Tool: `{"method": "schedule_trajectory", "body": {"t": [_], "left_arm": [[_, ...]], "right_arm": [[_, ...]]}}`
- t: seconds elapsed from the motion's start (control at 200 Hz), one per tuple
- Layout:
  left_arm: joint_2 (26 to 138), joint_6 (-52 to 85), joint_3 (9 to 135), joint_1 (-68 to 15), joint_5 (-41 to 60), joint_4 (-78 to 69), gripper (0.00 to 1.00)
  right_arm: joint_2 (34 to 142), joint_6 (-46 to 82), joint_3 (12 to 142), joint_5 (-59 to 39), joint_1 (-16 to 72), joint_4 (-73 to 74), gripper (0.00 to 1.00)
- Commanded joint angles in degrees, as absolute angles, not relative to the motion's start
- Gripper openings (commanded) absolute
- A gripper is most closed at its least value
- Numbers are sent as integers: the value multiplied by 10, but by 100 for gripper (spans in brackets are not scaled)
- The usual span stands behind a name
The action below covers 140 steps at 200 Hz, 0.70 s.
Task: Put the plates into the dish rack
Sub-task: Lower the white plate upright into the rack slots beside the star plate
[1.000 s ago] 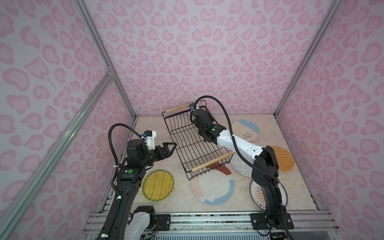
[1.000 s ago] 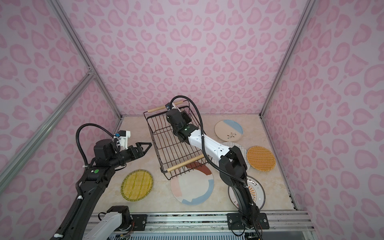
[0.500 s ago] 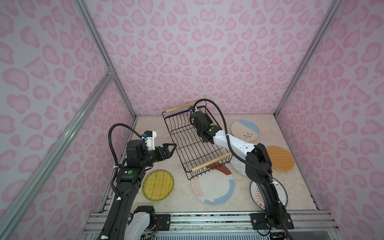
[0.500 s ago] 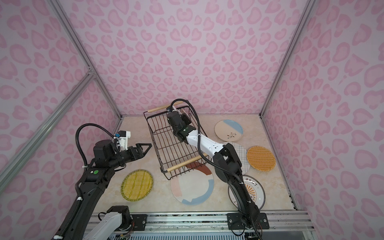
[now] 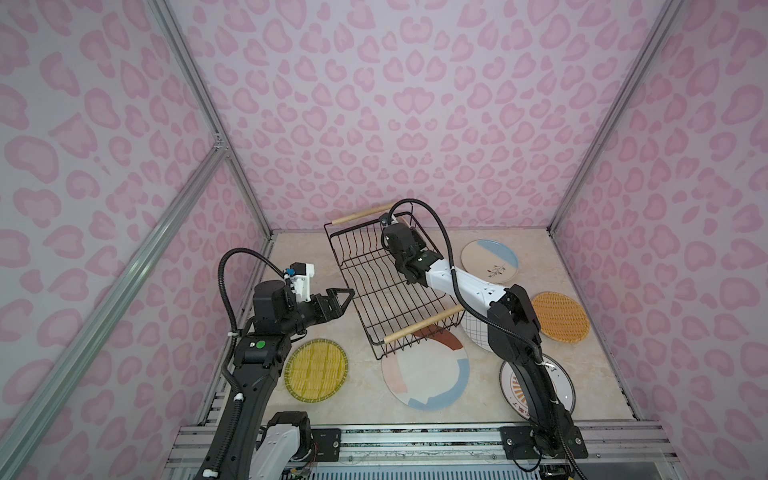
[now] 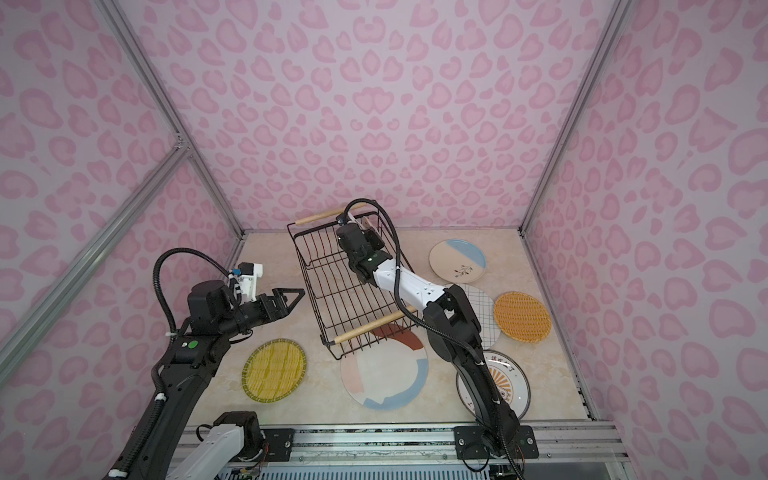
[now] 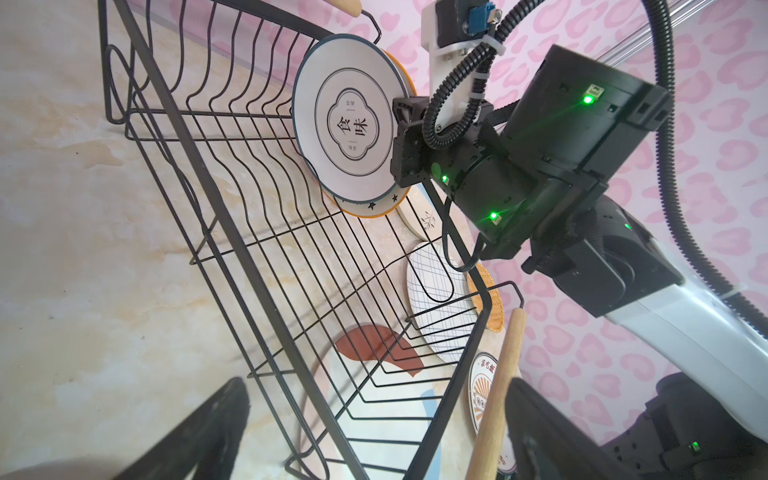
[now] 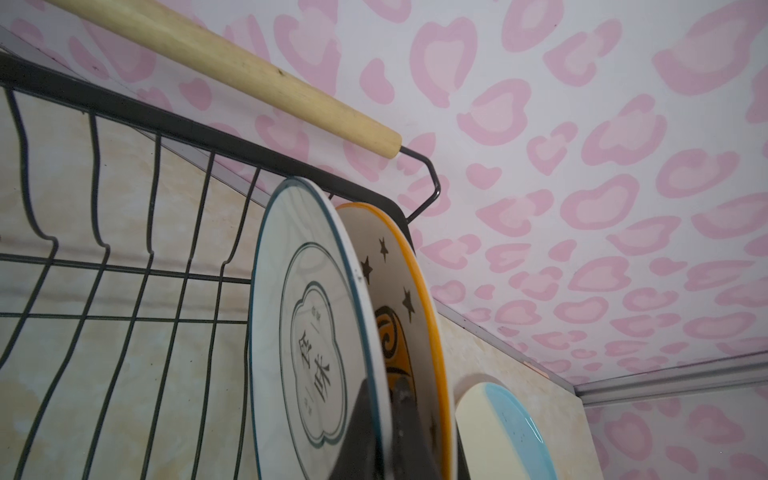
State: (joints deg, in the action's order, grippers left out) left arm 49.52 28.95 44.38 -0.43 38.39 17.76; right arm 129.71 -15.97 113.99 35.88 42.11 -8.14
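Plates lie flat on the table (image 5: 582, 257) in both top views. The yellow woven plate (image 5: 316, 370) is on the left and the colour-blocked plate (image 5: 428, 374) is in the middle. The sunburst plate (image 5: 561, 386), gridded plate (image 5: 473, 334), orange woven plate (image 5: 559, 316) and cream-and-blue plate (image 5: 490, 262) are on the right. The dish rack (image 5: 382, 291) sits slanted in the middle, and its near end covers a bit of the colour-blocked plate. The left gripper (image 5: 343, 297) is wide open and holds nothing. It hangs just beside the rack's left side and does not touch it. The right arm (image 5: 469, 286) reaches over the rack to its far end, where its tip is hard to see.

In the left wrist view, the black-rimmed plate (image 7: 349, 124) stands on its edge at the far end of the rack. The right gripper (image 7: 398, 124) pinches its rim. The starred plate (image 7: 374, 208) stands right behind it.

In the right wrist view, the right gripper's fingers (image 8: 359, 432) are closed on the black-rimmed plate's rim, one on each side. The starred plate is just behind it, by the rack's end wall and below the wooden handle (image 8: 249, 70).
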Motion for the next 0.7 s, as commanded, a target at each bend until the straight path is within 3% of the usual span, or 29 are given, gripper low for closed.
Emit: {"method": "schedule_trajectory", "body": {"t": [0.0, 0.62, 0.695], "left_arm": [[494, 291, 439, -4, 394, 152, 98], [494, 299, 437, 3, 403, 143, 98], [494, 300, 437, 4, 406, 141, 98]], "right_arm": [[1306, -151, 1143, 363, 420, -60, 0], [1302, -131, 1121, 363, 420, -56, 0], [1297, -130, 1113, 363, 420, -52, 3]]}}
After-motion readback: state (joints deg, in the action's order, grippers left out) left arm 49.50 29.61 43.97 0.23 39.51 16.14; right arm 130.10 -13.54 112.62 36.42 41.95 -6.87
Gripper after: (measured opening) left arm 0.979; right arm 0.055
